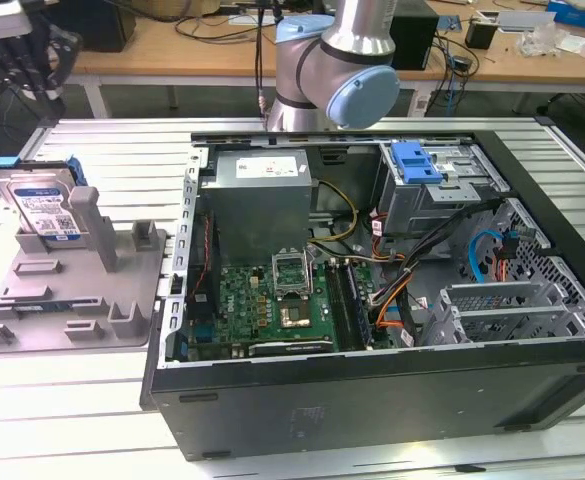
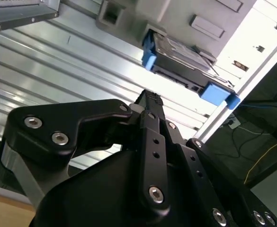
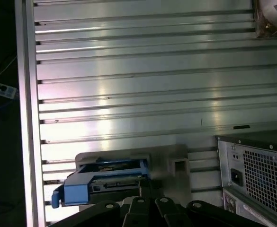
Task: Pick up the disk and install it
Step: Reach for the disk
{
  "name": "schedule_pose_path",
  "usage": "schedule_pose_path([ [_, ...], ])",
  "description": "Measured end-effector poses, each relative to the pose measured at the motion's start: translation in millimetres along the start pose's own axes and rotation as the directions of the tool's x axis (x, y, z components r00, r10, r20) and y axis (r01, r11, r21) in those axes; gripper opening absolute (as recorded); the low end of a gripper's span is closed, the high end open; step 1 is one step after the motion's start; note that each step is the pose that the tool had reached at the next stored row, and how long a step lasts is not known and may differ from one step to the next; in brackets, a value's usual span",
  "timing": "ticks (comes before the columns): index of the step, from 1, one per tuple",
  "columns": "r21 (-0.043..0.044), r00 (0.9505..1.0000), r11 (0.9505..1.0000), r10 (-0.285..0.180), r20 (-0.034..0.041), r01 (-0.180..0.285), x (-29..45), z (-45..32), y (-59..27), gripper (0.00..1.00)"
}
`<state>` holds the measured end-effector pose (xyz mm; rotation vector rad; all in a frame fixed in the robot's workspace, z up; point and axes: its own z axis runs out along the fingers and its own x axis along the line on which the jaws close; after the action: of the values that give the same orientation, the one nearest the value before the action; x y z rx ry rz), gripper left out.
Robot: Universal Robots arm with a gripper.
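Disk [image 1: 42, 205] upright in grey stand [image 1: 132, 290], exterior view; second wrist view: jaws closed together, empty, near disk.

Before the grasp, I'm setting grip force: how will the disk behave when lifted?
Likely rigid: the disk is a metal slab in a blue carrier. Probably heavy for its size. It leans on edge in the grey stand, so a sideways push may tip it.

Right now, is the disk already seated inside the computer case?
No, the disk stands in the grey holder at the exterior view's left, outside the open case.
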<state>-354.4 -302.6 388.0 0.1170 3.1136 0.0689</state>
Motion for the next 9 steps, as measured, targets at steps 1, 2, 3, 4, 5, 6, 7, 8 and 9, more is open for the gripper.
schedule_pose_path([
  [1,0.0001,1.0000,1.0000,0.000,-0.0001,0.000,3.7,-0.1,0.0,0.11],
  [2,0.0000,1.0000,1.0000,0.000,-0.0002,0.000,9.2,-0.2,-0.1,0.11],
  [3,0.0000,1.0000,1.0000,0.000,-0.0001,0.000,12.1,-0.1,-0.3,0.11],
  [4,0.0001,1.0000,1.0000,0.000,-0.0006,0.000,13.9,-0.2,-0.4,0.11],
  [5,0.0001,1.0000,1.0000,-0.001,-0.0009,0.001,15.2,-0.2,-0.5,0.11],
  [6,0.0001,1.0000,1.0000,-0.002,-0.0016,0.002,15.5,-0.2,-0.5,0.11],
  [7,0.0000,1.0000,1.0000,-0.003,-0.0015,0.003,15.6,-0.2,-0.5,0.11],
  [8,0.0001,1.0000,1.0000,-0.003,-0.0016,0.003,15.6,-0.2,-0.5,0.11],
  [9,0.0000,1.0000,1.0000,-0.003,-0.0016,0.003,15.6,-0.2,-0.5,0.11],
])
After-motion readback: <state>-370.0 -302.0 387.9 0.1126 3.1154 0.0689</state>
